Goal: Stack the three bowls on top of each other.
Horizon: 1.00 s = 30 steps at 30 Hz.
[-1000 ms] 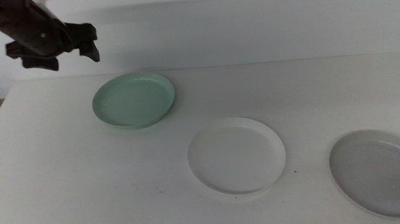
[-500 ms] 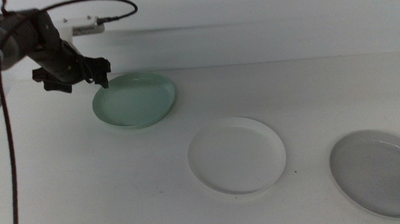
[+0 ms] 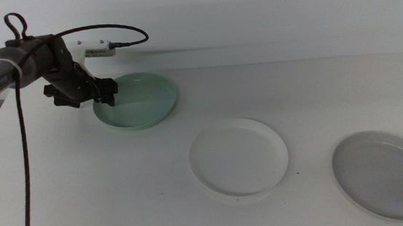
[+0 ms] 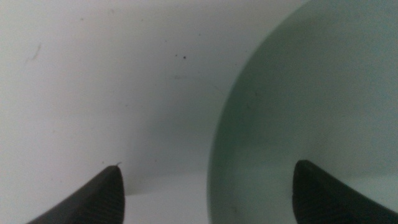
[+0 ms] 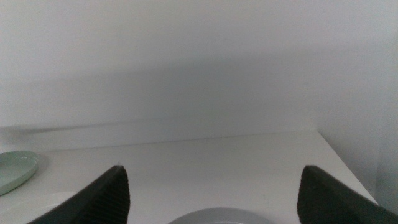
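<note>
Left gripper [image 3: 105, 94] hangs over the near-left rim of the mint green bowl [image 3: 138, 100], jaws spread, 1 inside and 1 outside the rim, nothing pinched. Risk: a shallow bite on that low rim slips or tips it. White bowl [image 3: 239, 156] centre, grey bowl [image 3: 387, 173] right; right gripper [image 5: 211, 205] waits, jaws apart.

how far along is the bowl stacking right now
Done: nothing stacked; the mint green bowl, white bowl and light grey bowl lie apart on the table. In hand: the left tool is at the mint green bowl's rim, jaws open astride it, not yet gripping. The right tool waits, open, near the grey bowl. Left: all the stacking.
</note>
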Tool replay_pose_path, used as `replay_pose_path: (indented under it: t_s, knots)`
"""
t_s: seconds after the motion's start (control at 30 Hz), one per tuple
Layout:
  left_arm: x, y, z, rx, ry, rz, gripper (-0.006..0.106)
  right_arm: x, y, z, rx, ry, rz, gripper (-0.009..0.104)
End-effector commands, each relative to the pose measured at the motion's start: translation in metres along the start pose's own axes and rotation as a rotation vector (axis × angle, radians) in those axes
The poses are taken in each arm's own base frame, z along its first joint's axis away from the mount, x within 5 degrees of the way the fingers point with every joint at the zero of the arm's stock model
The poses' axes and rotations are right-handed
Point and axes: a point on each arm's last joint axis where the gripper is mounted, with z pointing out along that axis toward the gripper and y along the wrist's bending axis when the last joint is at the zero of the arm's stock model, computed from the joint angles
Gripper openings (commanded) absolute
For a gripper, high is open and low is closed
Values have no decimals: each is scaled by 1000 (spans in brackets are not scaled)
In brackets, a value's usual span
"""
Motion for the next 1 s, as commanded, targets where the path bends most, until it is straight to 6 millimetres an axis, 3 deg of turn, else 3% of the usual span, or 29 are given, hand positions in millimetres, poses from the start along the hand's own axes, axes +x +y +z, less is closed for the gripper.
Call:
replay_pose_path:
  t_s: [0.0, 0.2, 0.43, 0.6, 0.77, 0.87, 0.97]
  knots:
    - [-5, 1, -4, 0, -31, 13, 85, -3, 0, 0, 6, -12, -14, 93]
    - [-3, -2, -3, 27, -13, -18, 51, -3, 0, 0, 6, -12, -14, 93]
    - [-2, -3, -3, 45, 4, -56, -2, -3, 0, 0, 6, -12, -14, 93]
    - [-13, -3, -27, 39, -47, -43, -2, -3, 0, 0, 6, -12, -14, 93]
    - [-24, -5, -81, 65, -128, -54, -2, -3, 0, 0, 6, -12, -14, 93]
    - [-18, -13, -123, 113, -206, -103, -2, -3, 0, 0, 6, -12, -14, 93]
    - [4, -34, -160, 160, -251, -113, -2, -3, 0, 0, 6, -12, -14, 93]
